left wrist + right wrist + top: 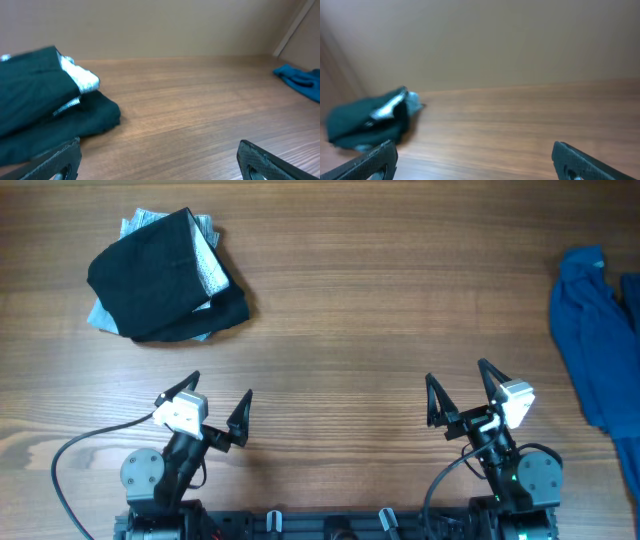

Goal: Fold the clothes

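Observation:
A stack of folded clothes, dark on top with light grey-blue cloth under it, lies at the far left of the table; it also shows in the left wrist view and the right wrist view. A crumpled blue garment lies at the right edge, also seen in the left wrist view. My left gripper is open and empty near the front edge, below the stack. My right gripper is open and empty near the front, left of the blue garment.
The wooden table spans the whole overhead view. A black cable loops beside the left arm's base at the front left.

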